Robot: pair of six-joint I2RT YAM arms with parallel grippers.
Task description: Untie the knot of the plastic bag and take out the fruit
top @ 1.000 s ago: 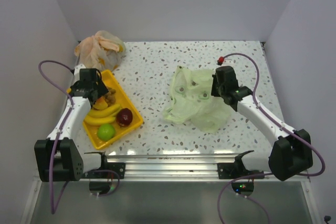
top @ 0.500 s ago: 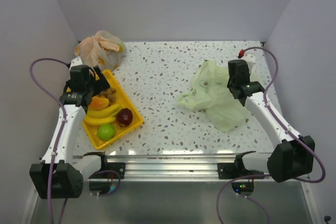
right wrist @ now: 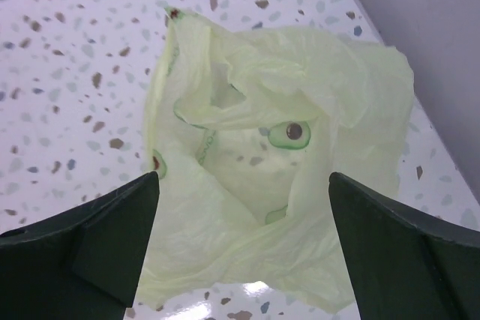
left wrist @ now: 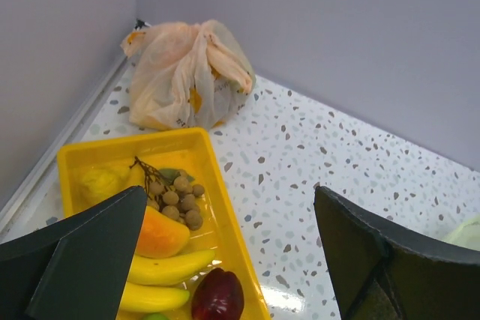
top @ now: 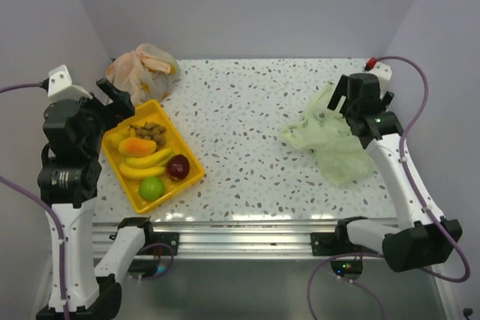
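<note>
Table [top: 247,125] holds the plastic bag [right wrist: 270,177] at its right side, slack and seemingly empty, below the wide right jaws. Yellow tray [left wrist: 127,149] at left holds the fruit [top: 148,162], near the wide left jaws. Probably only retreat is left: lift straight, touching nothing

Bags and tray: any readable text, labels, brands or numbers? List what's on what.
No text can be read in any view.
Pale green plastic bag: only printed green ovals with brown centres, no letters.
Orange-beige bag: yellow printed patches, too blurred to read.
Yellow tray: no marking visible.
</note>
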